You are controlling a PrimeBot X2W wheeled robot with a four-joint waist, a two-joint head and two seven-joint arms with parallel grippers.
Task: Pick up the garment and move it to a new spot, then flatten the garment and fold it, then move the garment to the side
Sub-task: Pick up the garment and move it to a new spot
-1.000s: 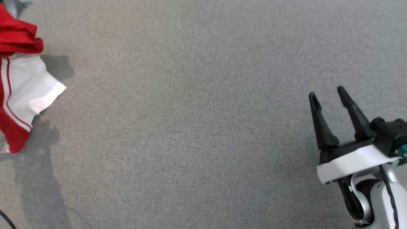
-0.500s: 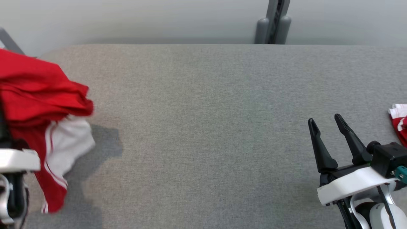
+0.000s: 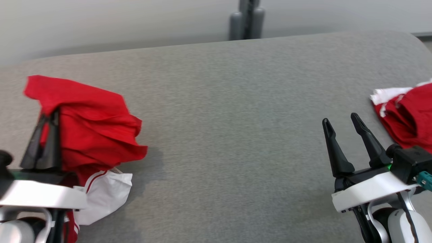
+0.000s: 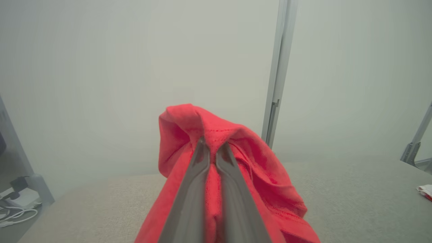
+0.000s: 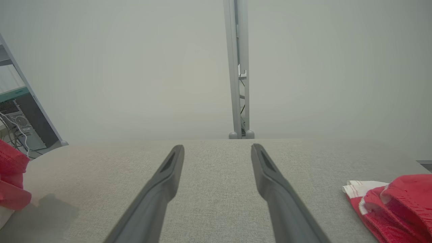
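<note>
- Head view: the left pincer (image 3: 50, 115) is sitting at the lower left with its two dark fingers pressed together, clenching a bunched fold of the red garment (image 3: 94, 131).
- The garment is draping from that grip above the left end of the grey bench (image 3: 236, 135). A white panel with red stripes (image 3: 108, 194) is hanging at its lower end, and a shadow is falling on the bench just to its right.
- The right pincer (image 3: 340, 120) is hovering over the bench at the lower right, its fingers spread and gripping nothing.
- A second garment (image 3: 408, 118), red with a white edge, is lying crumpled on the bench just beyond the right pincer, apart from it.
- A grey post (image 3: 247, 18) is standing behind the far edge of the bench.
- Left wrist view: the left pincer (image 4: 212, 144) is pinching the garment (image 4: 266, 175) between its fingertips. The red cloth is humping over the tips and falling away on both sides.
- The bench (image 4: 354, 202) is lying below, and a corner of the second garment (image 4: 426, 191) is peeking in at the far right.
- White cables (image 4: 13, 212) are lying at the lower left, off the bench.
- Right wrist view: the right pincer (image 5: 217, 148) is standing wide apart over bare bench (image 5: 216, 202), touching no cloth.
- The second garment (image 5: 398, 202) is lying to its right, and an edge of the held garment (image 5: 11, 182) is showing at the far left.
- The post (image 5: 238, 67) is rising straight ahead against the pale wall.
</note>
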